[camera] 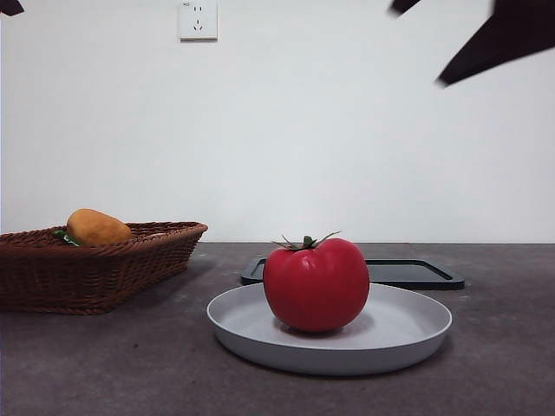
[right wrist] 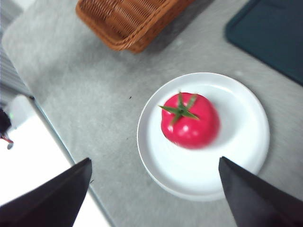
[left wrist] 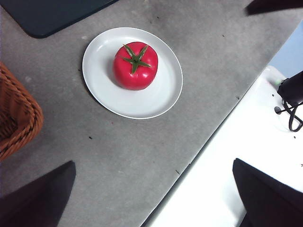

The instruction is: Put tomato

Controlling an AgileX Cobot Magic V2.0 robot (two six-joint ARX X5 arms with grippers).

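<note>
The glossy red tomato (camera: 316, 284) with a green calyx sits upright on a shallow pale plate (camera: 408, 334) in the middle of the table. The left wrist view looks down on the tomato (left wrist: 135, 66) from high up, and my left gripper (left wrist: 152, 162) is open, well short of the plate (left wrist: 163, 97). My right gripper (right wrist: 154, 160) is also open and empty, hovering above the near rim of the plate (right wrist: 236, 156), with the tomato (right wrist: 190, 120) just beyond its jaws. In the front view only dark arm parts (camera: 503, 39) show, at the top corners.
A brown wicker basket (camera: 104, 264) stands at the left and holds an orange-brown oblong item (camera: 97, 227). A flat dark tray (camera: 416, 273) lies behind the plate. The table edge and a white surface (left wrist: 246, 156) run close to the grippers.
</note>
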